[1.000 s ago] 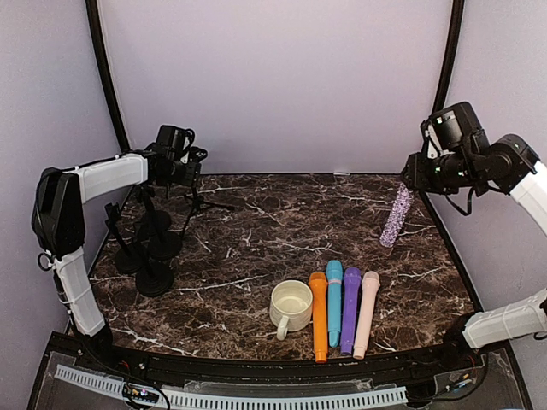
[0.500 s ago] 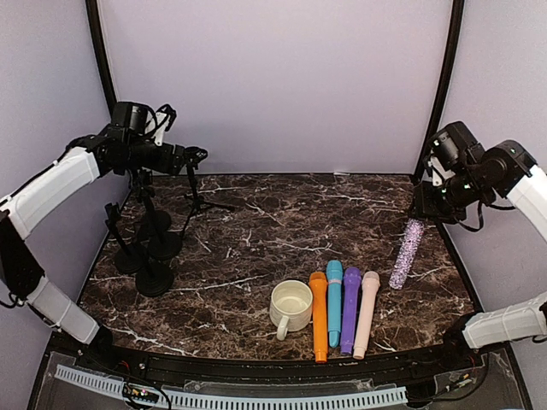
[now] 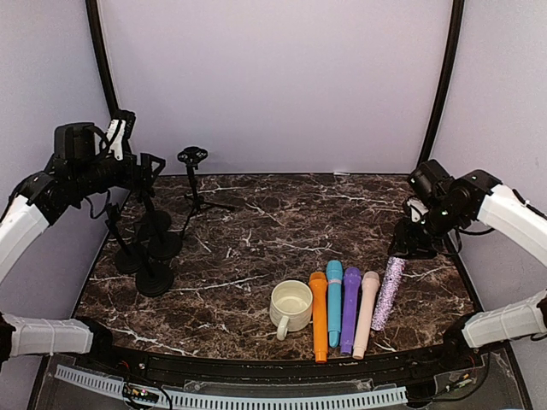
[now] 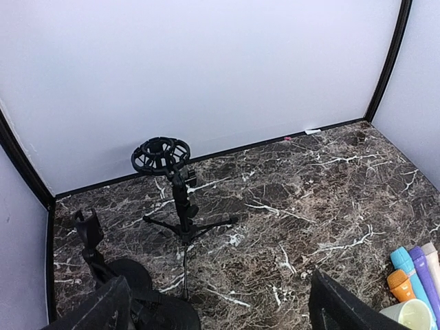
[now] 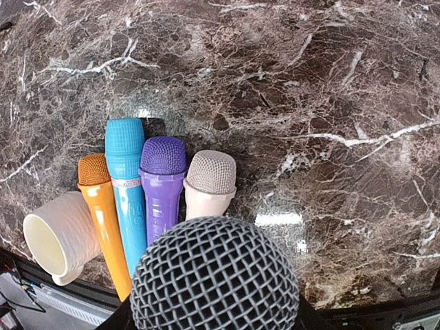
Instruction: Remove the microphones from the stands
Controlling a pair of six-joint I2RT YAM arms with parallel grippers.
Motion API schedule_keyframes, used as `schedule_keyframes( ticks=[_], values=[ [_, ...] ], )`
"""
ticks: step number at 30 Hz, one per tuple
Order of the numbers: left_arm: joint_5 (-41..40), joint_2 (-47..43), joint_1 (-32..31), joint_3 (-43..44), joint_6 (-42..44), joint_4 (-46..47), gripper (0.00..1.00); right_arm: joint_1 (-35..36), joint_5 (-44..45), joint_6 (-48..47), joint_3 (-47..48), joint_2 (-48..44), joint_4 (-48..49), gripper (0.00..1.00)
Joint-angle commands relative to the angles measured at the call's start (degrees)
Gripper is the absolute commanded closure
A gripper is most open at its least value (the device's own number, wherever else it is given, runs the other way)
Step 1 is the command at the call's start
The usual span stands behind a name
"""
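Observation:
The sparkly purple microphone hangs tilted beside the row of microphones near the front edge, its lower end close to the table. My right gripper is shut on it. In the right wrist view its grey mesh head fills the bottom and hides the fingers. The black tripod stand at the back left holds nothing; its ring mount is empty. My left gripper hovers left of the stand, well apart from it. Its fingers are spread wide open around nothing.
Orange, blue, purple and pink microphones lie side by side at the front. A cream cup stands left of them. Black round-base stands crowd the left side. Purple walls enclose the table.
My right arm has brought the sparkly microphone down from high at the right to beside the pink one. My left arm has drawn back leftward off the stand, its jaws opening wider.

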Motion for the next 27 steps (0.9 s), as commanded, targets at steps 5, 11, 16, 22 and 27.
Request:
schedule_keyframes(
  ticks=[5,11,16,22,27],
  values=[
    [-4.94,-12.09,0.33,-7.50,-2.35,0.85,0.08,0.24,-2.46,3.67,-8.13,0.45,3.36,0.87],
    [-7.17,-16.58,0.33,-10.95,-3.77,0.37,0.08,0.24,-1.18,8.56,-14.58,2.91,13.66,0.84],
    [-6.47,-18.24,0.30,-11.74,-4.56,-1.27,0.08,0.17,2.43,11.78,-15.74,5.11,18.65,0.82],
    [-6.53,-19.68,0.27,-12.07,-5.25,-3.10,0.08,0.16,3.66,13.12,-17.72,7.96,23.73,0.79],
    [-7.24,-20.65,0.33,-12.47,-5.10,-4.32,0.08,0.16,3.10,14.20,-20.08,6.80,26.46,0.67]
  ],
)
